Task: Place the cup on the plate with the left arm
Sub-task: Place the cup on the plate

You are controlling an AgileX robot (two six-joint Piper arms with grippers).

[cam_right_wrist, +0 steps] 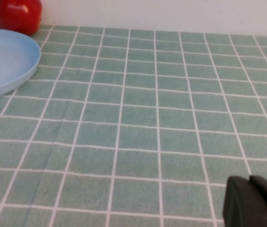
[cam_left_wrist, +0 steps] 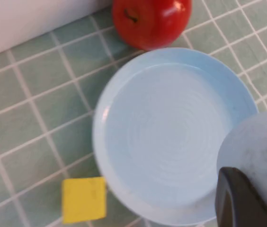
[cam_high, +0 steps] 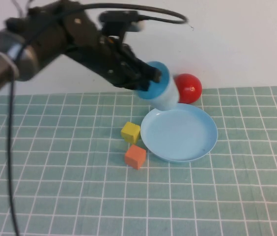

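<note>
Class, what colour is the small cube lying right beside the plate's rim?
Yellow cube, clearest in the left wrist view, beside the plate. The left claw holds the cup.

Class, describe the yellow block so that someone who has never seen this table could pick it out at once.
Find the big light blue plate on the green checked cloth, below the cup in the left gripper. The yellow block sits by its left rim, above an orange block.

Bright, even light fills every view, casting only faint soft shadows. A small white glare spot sits on the glossy red apple (cam_high: 187,88) right of centre in the high view. The bulky black left arm (cam_high: 55,39) at upper left is blurred, and the dark gripper finger (cam_left_wrist: 240,201) at the left wrist view's lower right is out of focus.
</note>
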